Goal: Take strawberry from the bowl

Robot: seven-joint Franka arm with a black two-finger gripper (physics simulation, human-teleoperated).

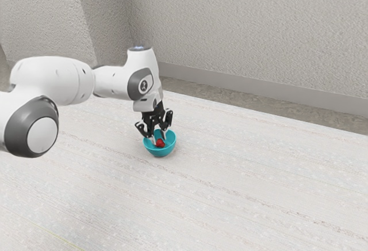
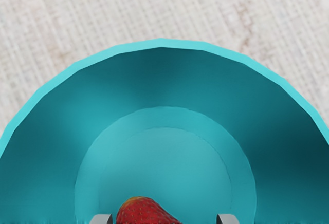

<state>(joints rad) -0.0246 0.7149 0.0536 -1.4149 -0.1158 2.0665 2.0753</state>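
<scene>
My gripper [image 1: 159,138] points down into the teal bowl [image 1: 160,152], its fingers spread apart. The red strawberry [image 1: 160,143] lies low inside the bowl, between the fingertips. In the wrist view the tips of my gripper [image 2: 164,219] stand wide apart, and the strawberry [image 2: 144,212] sits between them, close beside one tip and well away from the other. Its lower part is cut off there. The bowl [image 2: 167,70] curves around both, with its flat bottom visible.
The bowl stands on a pale, streaked table [image 1: 241,187]. Behind the table's far edge runs a textured grey wall [image 1: 247,32]. The bowl's rim surrounds my fingers on all sides.
</scene>
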